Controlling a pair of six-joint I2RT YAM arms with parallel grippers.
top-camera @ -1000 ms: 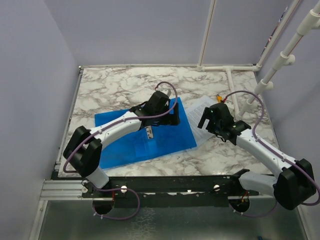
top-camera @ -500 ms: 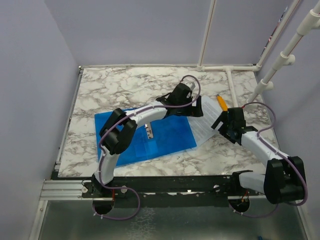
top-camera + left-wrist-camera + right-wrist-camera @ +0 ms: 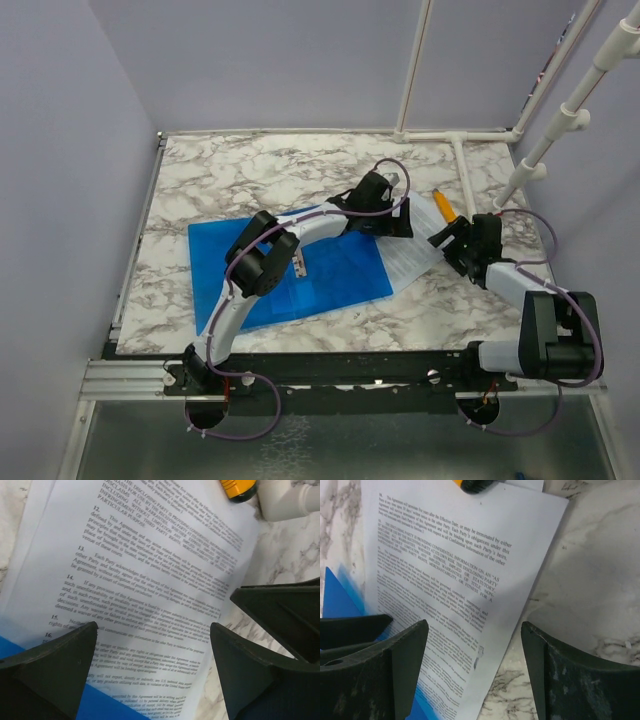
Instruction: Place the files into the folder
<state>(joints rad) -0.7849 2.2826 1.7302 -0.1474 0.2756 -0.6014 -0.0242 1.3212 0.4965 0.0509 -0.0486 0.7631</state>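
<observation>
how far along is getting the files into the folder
Done: the folder lies open, clip showing. In hand: both the left tool and right tool hover open over the files, gripping nothing. Left: the files lie beside the folder, overlapping its edge, not yet inside.

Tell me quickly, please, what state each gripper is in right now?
Left gripper: open, holding nothing, above the files.
Right gripper: open, holding nothing.

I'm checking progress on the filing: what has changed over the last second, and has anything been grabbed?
The left gripper swung right, off the folder, and now hovers over the files. The right gripper shifted slightly right as its arm folded back. Both are open; nothing was gripped. Folder and files lie where they were.
</observation>
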